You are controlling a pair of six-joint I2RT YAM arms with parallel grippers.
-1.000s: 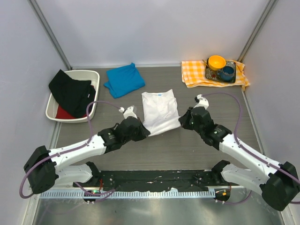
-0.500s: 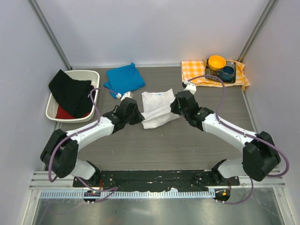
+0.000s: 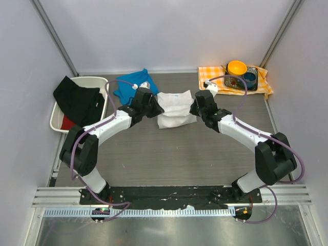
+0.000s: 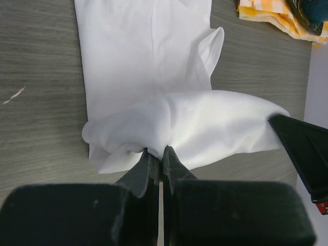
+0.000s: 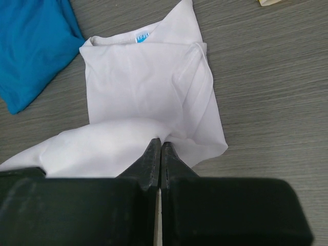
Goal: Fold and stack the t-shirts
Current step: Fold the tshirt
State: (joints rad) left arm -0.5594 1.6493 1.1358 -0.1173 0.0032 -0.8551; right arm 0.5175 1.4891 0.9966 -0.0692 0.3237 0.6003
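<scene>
Up on the overhead view, the white t-shirt (image 3: 174, 105) is seen mid-table, partly folded, with its near hem lifted and doubled back toward the collar. It's pinched at both sides: the left gripper (image 3: 160, 111) is clamped on the hem's left corner, the right gripper (image 3: 193, 111) on its right one. The blue t-shirt (image 3: 130, 86) is already folded into a square and parked just beside it, back left. So one shirt is done, one is mid-fold, and stacking isn't begun yet. A white tub (image 3: 100, 80) of dark clothes (image 3: 77, 100) is sat far left. A checked cloth (image 3: 209, 82) with a bowl (image 3: 237, 66) and mug (image 3: 249, 79) is at the back right. Both are well apart from the fold, so nothing much is judged to be in the way.

From the left wrist, the jaws are seen pressed nearly together on bunched white fabric, the raised hem draped across to the other gripper.

From the right wrist, same deal: the jaws are closed tight on the hem, the flat shirt body and collar label are seen beyond, and a strip of bare table is left before the blue one. The hem has yet to be laid flat.
</scene>
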